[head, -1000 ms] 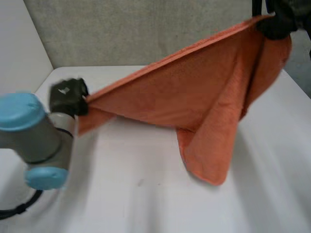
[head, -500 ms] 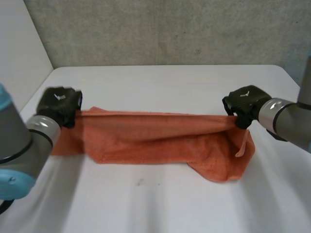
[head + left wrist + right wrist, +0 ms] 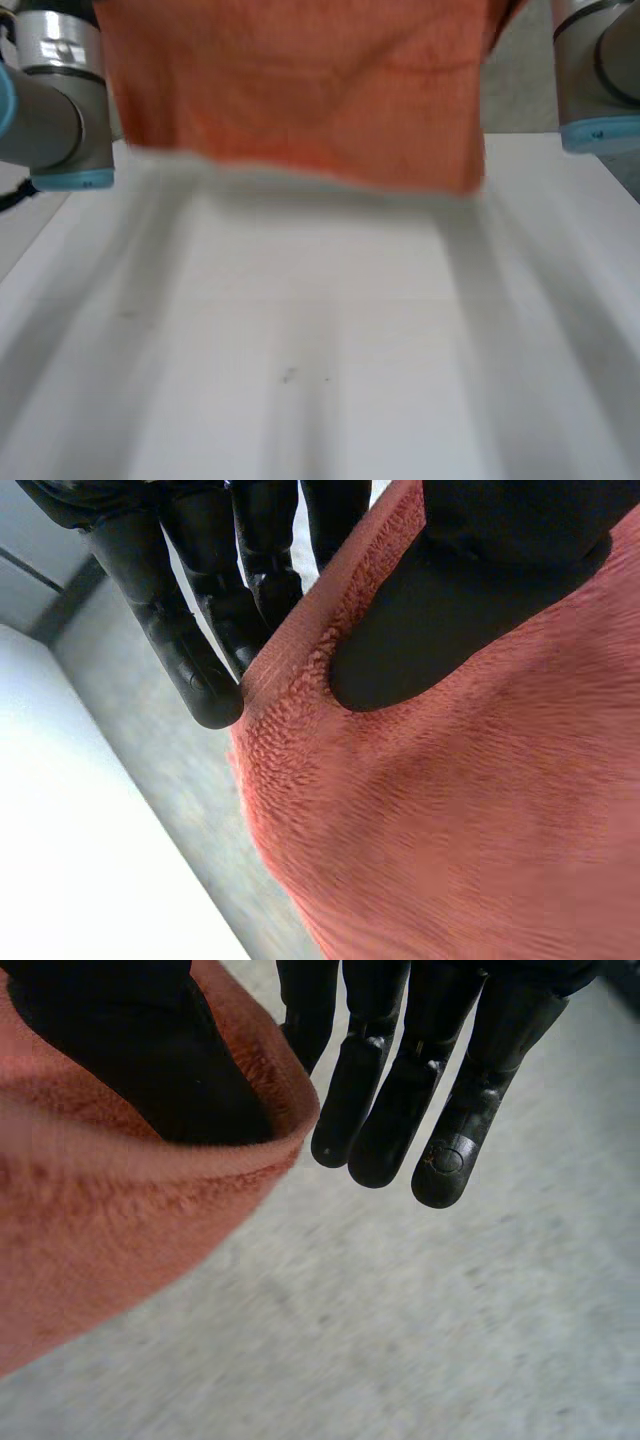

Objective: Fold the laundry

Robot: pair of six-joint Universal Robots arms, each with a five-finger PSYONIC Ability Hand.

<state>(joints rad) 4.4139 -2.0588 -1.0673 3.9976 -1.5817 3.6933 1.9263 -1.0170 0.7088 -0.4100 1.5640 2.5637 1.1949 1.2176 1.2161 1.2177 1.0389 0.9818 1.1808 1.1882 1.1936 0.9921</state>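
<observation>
An orange towel (image 3: 300, 90) hangs spread above the white table's (image 3: 320, 350) far edge. The left hand (image 3: 480, 590) pinches its top edge between thumb and fingers, and the right hand (image 3: 400, 1080) seemingly does likewise.

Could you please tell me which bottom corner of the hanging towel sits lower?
The corner nearest the right arm; the orange towel's bottom edge slopes down toward it.

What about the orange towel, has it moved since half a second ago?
Yes, upward: the orange towel lay on the white table, now hangs above it, pinched by left hand and right hand.
</observation>
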